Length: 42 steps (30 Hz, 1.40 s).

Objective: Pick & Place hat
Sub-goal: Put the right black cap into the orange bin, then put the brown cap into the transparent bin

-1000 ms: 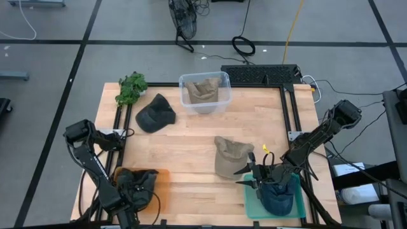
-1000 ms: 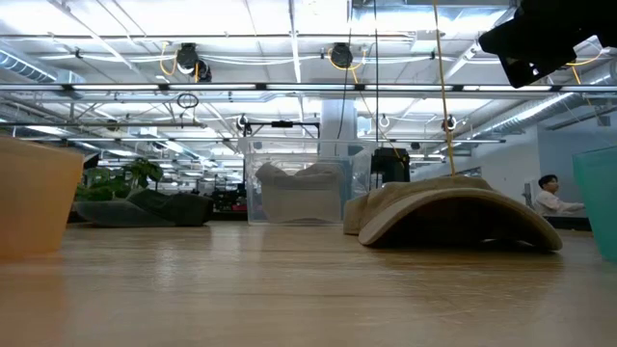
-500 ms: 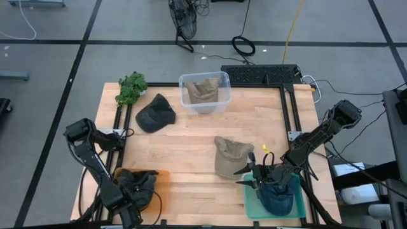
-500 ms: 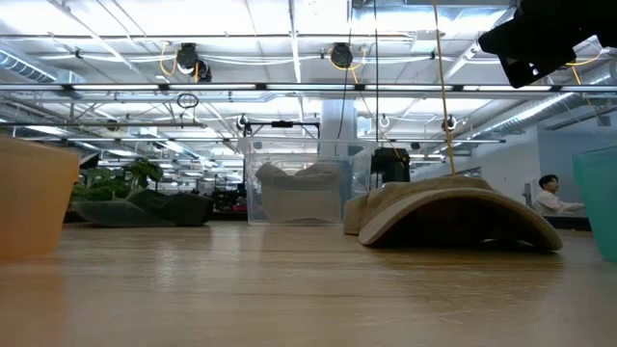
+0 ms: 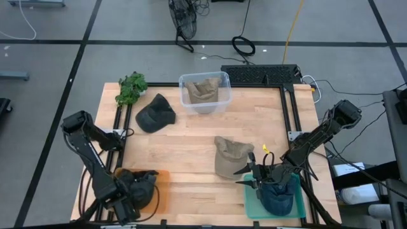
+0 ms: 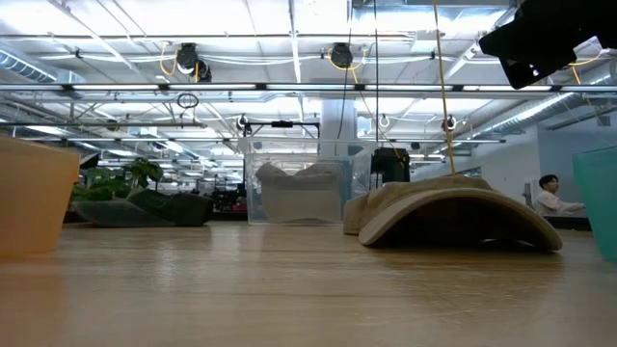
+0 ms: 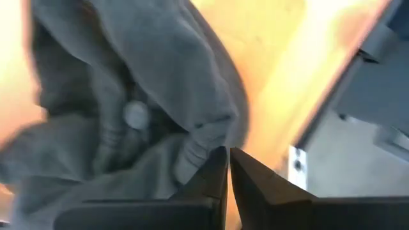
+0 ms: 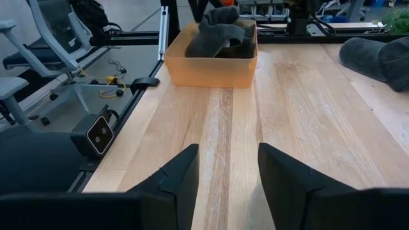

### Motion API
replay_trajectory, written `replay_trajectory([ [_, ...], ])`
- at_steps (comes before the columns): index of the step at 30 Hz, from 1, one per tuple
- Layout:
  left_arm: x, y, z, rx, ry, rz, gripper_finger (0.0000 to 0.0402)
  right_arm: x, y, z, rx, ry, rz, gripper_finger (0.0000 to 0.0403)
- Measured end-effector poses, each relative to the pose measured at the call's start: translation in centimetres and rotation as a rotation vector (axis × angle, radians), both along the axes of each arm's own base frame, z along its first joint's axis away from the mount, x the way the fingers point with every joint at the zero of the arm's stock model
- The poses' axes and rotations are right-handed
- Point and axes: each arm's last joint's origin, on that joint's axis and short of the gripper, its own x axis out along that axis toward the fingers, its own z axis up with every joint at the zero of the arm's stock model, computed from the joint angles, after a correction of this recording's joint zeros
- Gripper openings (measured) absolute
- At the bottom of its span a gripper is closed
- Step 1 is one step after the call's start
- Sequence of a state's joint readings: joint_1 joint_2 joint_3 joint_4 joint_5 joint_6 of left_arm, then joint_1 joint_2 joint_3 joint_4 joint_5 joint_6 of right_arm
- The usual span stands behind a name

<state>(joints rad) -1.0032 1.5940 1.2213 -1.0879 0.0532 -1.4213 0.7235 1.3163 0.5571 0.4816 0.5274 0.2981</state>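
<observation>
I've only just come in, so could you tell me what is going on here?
The robot is sorting hats into bins. The left gripper, shut, is at the grey hat in the orange bin. The right gripper, open, waits above the teal bin, which holds a dark hat.

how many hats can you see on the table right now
5: a tan hat in the clear bin, a black cap beside the plant, a tan hat mid-table, a grey hat in the orange bin, a blue hat in the teal bin. Others may hide underneath.
</observation>
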Motion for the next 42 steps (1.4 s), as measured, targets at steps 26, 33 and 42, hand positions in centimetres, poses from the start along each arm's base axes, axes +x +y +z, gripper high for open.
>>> replay_trajectory([
  [26, -1.8, 2.1, -5.1, 0.179, 0.001, 0.060, 0.0030, 0.0, 0.0, 0.0, -0.003, 0.003, 0.000, 0.0139],
  [33, -1.1, 2.2, -2.9, 0.121, 0.072, 0.111, 0.0030, 0.2, -0.2, 0.0, -0.002, 0.002, -0.012, 0.0139],
  [42, 0.3, 2.1, 4.6, 0.180, -0.079, 0.108, 0.0030, 0.4, -0.5, 0.0, 0.029, 0.004, -0.034, 0.0139],
])
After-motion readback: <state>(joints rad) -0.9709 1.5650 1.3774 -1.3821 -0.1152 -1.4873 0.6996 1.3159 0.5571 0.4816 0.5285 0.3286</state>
